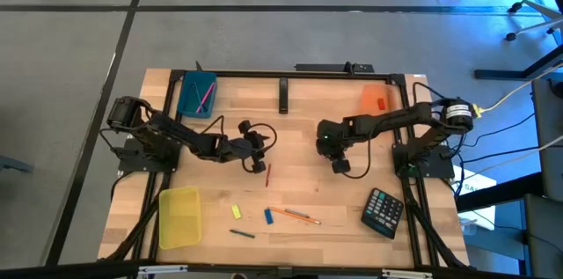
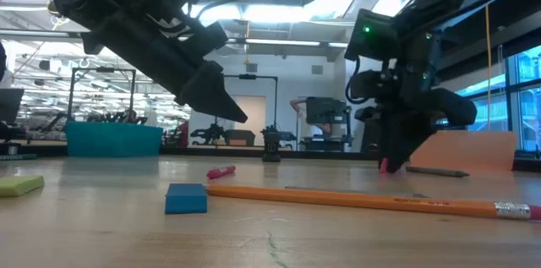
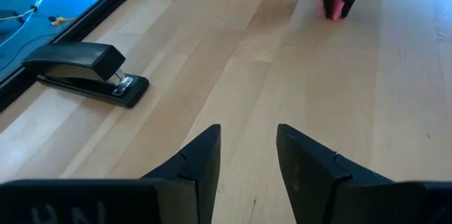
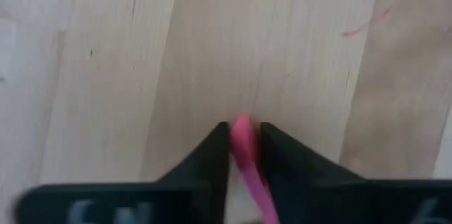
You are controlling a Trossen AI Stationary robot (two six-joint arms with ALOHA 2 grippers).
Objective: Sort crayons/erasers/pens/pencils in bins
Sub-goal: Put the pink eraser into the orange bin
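Right gripper (image 4: 245,139) closed tight on a thin pink stick (image 4: 248,155), pressed between both fingers; tip pokes out just past the fingertips. Low view: gripper (image 2: 397,156) points straight down, pink tip (image 2: 385,166) at or just above the surface (image 1: 299,187); contact, cannot tell. In the high view it sits right of centre (image 1: 341,165).

Left gripper (image 3: 247,155) parted with a narrow gap, nothing between the fingers. It hangs above the surface left of centre (image 1: 255,161), tilted downward in the low view (image 2: 221,99). A red stick (image 1: 268,174) lies just beside it.

Stapler (image 3: 86,73) lies ahead of the left gripper, at the back edge.

Bins: teal bin (image 1: 197,94) back left, sticks inside; orange bin (image 1: 375,99) back right; yellow bin (image 1: 179,216) front left.

Front centre, loose on the surface: yellow eraser (image 1: 236,212), blue block (image 1: 268,216), orange pencil (image 1: 295,216), dark pen (image 1: 243,233). In the low view the blue block (image 2: 186,199) lies just beside the pencil (image 2: 372,200); the yellow eraser (image 2: 19,186) lies well apart from them.

Calculator (image 1: 383,211) front right.
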